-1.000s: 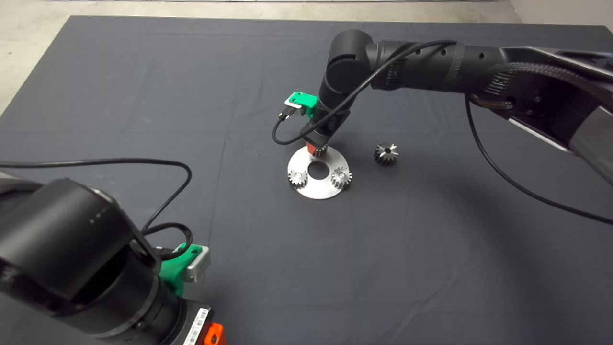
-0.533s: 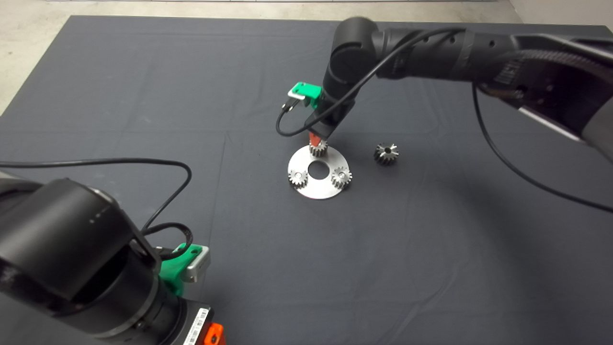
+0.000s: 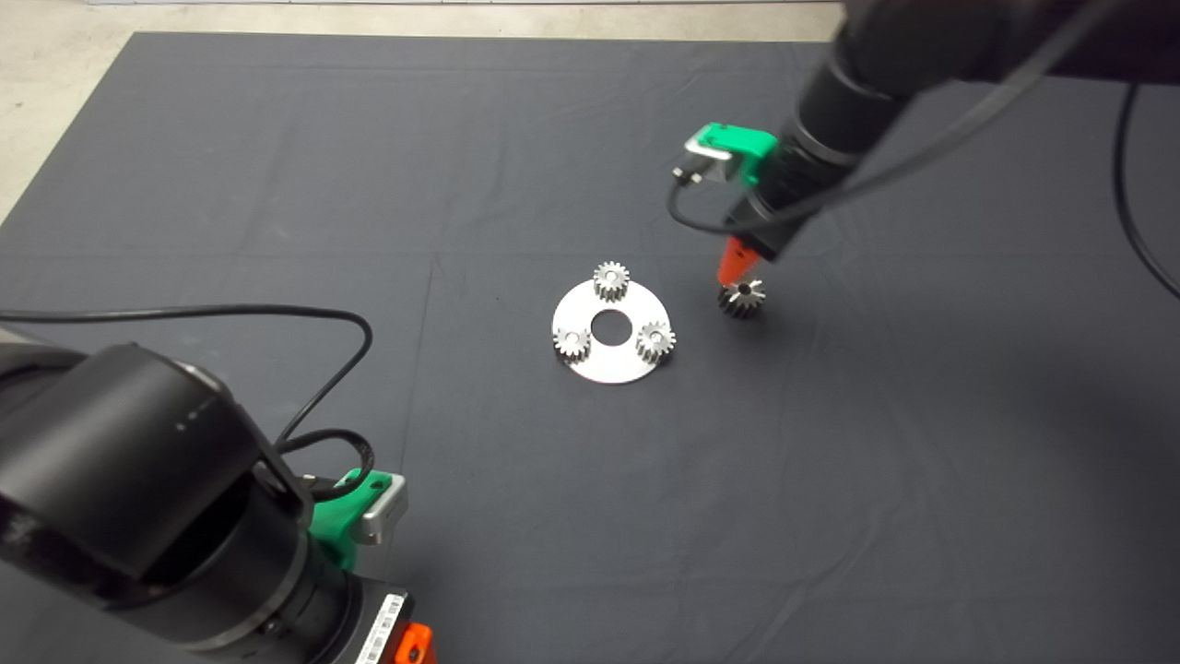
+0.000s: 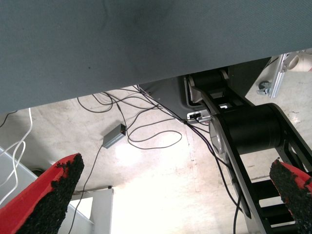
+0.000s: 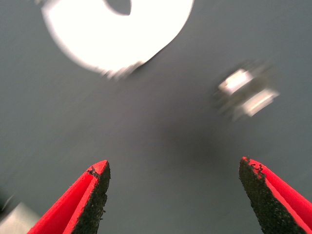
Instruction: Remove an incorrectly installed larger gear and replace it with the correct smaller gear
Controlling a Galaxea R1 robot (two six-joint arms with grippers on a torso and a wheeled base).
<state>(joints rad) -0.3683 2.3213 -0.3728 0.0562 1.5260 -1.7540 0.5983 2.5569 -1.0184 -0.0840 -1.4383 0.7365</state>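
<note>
The round steel plate [image 3: 610, 360] is seen lying on the dark mat [image 3: 277, 184] of the counter, with three fine-toothed gears seated on it around its centre hole. The one at its far edge is taken to be the smaller gear [image 3: 610, 279], already in place; the other two small gears [image 3: 572, 343] sit at the near left and near right. The larger gear [image 3: 742, 298], with its long pointed teeth, is found off the plate, on the mat just to its right.

The right gripper [image 5: 173, 195] is held above the mat close behind the larger gear, its jaws spread wide and empty; in its wrist view the plate and the blurred larger gear lie ahead of the fingers. The left gripper [image 4: 170, 195] is parked at the lower left edge, jaws also apart and holding nothing, with floor and cables shown beyond them.

The swap itself is judged complete. What remains is thought to be only a withdrawal of the right arm, clear of the larger gear, so that nothing is knocked
</note>
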